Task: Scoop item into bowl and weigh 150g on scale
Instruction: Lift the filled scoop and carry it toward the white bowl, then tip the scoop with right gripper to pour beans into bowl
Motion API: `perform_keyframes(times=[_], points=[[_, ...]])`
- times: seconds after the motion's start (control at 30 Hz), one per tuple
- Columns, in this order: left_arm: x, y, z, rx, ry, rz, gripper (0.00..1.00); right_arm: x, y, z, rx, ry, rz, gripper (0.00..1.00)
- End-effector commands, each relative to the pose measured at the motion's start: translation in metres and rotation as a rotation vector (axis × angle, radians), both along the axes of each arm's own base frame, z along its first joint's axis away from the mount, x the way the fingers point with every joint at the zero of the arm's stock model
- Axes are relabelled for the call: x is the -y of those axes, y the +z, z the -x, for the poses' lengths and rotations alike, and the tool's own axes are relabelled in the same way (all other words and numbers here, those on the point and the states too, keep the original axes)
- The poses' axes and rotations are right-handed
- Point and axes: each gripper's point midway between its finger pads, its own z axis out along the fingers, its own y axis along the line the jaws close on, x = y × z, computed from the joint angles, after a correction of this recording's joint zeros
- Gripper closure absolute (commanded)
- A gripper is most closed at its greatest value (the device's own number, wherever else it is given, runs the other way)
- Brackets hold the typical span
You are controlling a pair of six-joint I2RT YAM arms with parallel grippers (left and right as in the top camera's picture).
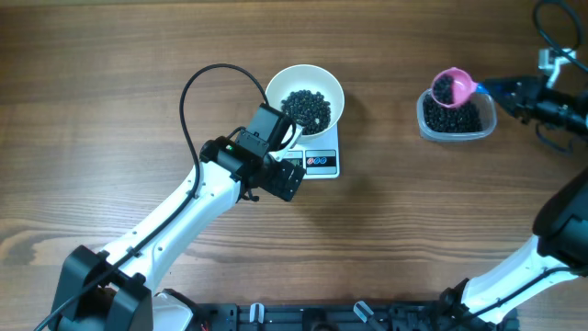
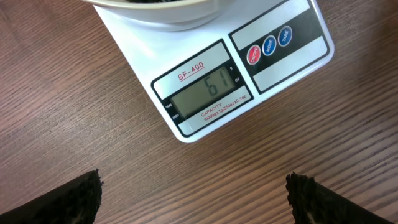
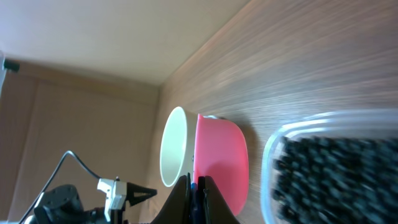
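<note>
White scale [image 2: 217,65] upper centre, tilted; display [image 2: 207,94] reads 61; three round buttons [image 2: 268,45] upper right. Bowl [image 2: 155,9] underside at top edge. Left gripper [image 2: 194,200] fingertips [image 2: 67,202] at lower corners, wide apart, over wooden table [image 2: 68,106].

Bowl [image 1: 317,70] w/ beads [image 1: 306,108] on scale [image 1: 323,162] — tub [image 1: 427,124] right, scoop [image 1: 468,83] over tub.

The white bowl [image 1: 336,92] sat upright on the scale [image 1: 322,162], covering its back part and leaving bare the front strip with the display and 3 round buttons. The black beads [image 1: 305,108] lay as a loose heap in the bowl's bottom, below its rim. The scale, flat, white and rectangular, rested on the wooden surface [image 1: 138,74]; its grey display [image 2: 208,93] read 61. More beads filled a clear tub [image 1: 424,127] well apart from the scale, and a pink scoop [image 1: 470,87] over that tub carried a load of them.
</note>
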Motion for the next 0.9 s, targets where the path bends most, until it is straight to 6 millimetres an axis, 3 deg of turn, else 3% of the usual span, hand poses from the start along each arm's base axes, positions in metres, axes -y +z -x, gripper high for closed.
perform_keyframes(times=[0.0,0.1,0.17,0.23,0.4,0.67,0.77,0.87], points=[[0.001,0.004,0.001,0.008,-0.014,0.013,0.0,-0.039,0.008,-0.01,-0.009,0.079,-0.095,0.96],[0.001,0.004,0.002,0.008,-0.014,0.013,0.0,-0.076,0.011,-0.02,-0.029,0.148,-0.109,0.96],[0.001,0.004,0.002,0.008,-0.014,0.013,0.0,-0.113,0.014,-0.027,-0.02,0.222,-0.109,0.96],[0.001,0.004,0.001,0.008,-0.014,0.013,0.0,-0.151,0.019,-0.032,0.033,0.305,-0.092,0.96],[0.001,0.004,0.001,0.008,-0.014,0.013,0.0,-0.222,0.038,-0.038,0.157,0.441,-0.08,0.96],[0.001,0.004,0.001,0.008,-0.014,0.013,0.0,-0.264,0.042,-0.045,0.332,0.448,0.103,0.96],[0.001,0.004,0.001,0.008,-0.014,0.013,0.0,-0.265,0.063,-0.046,0.454,0.41,0.229,0.95],[0.001,0.004,0.001,0.008,-0.014,0.013,0.0,-0.259,0.086,-0.035,0.606,0.387,0.453,0.95]])
